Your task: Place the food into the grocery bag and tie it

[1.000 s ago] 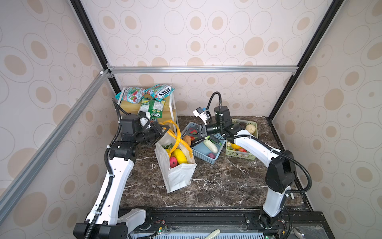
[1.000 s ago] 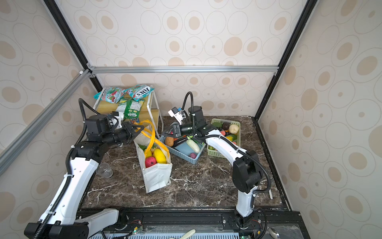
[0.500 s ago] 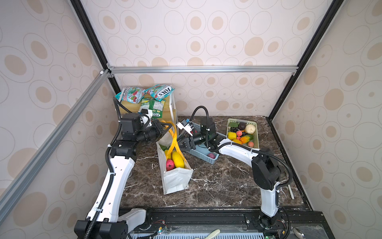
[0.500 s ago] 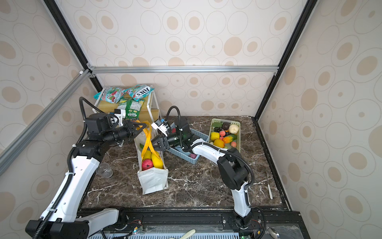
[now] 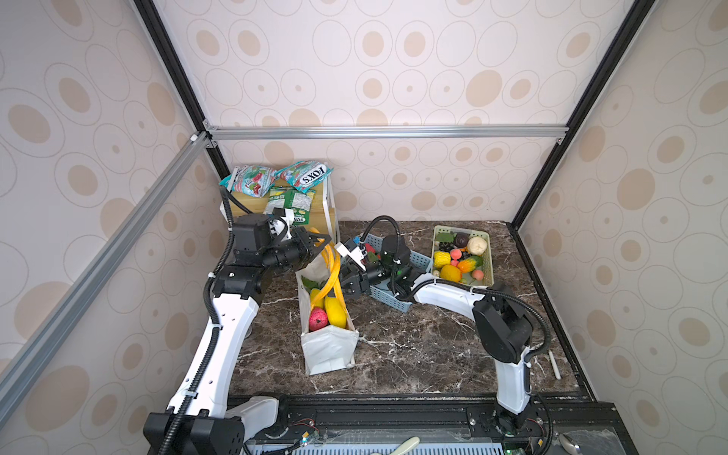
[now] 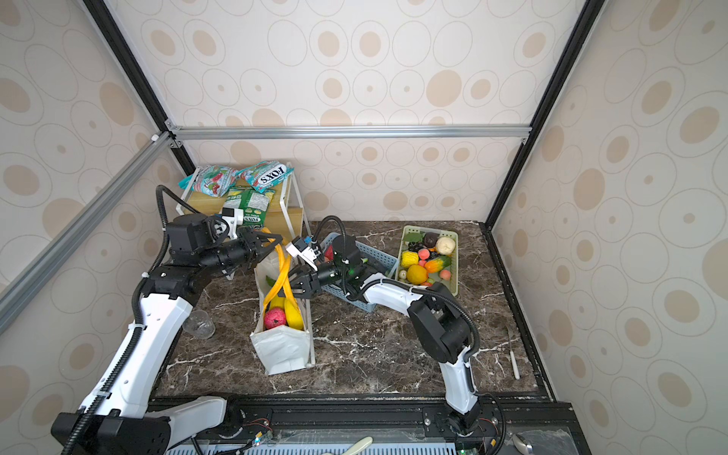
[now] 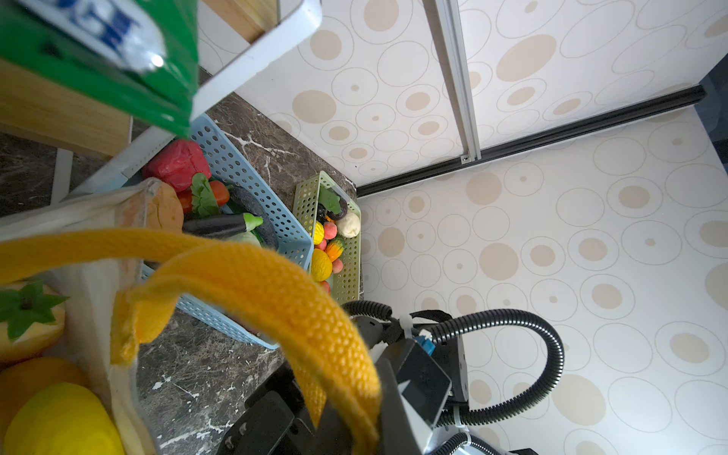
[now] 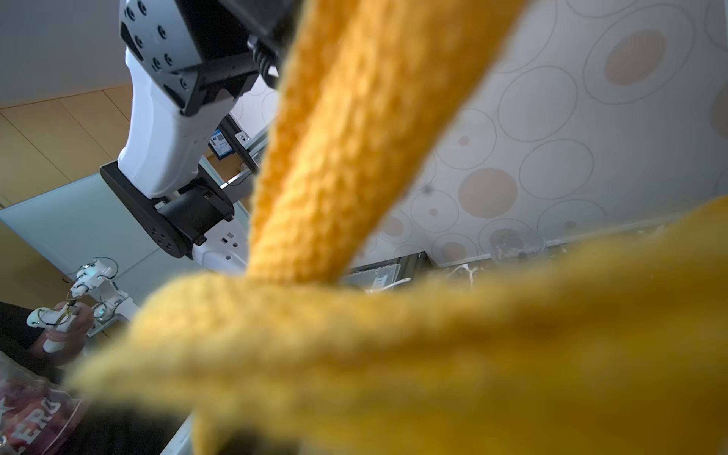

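**Handles gathered above the bag**

We see the left jaws clenched on the top of the yellow handles (image 5: 335,260), lifting them over the grocery bag (image 5: 327,348). The right jaws stand parted just beside the handles, lower down. The bag stands upright on the worktop (image 5: 413,346) with yellow and pink food (image 5: 335,313) inside. More food lies in the blue basket (image 5: 419,258) and the green basket (image 5: 489,260) nearby.

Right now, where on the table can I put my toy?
Biggest bare patch: front of the table, between the bag and the right arm. A narrower strip: between bag and left arm. The back is crowded: shelf, blue basket, green basket.
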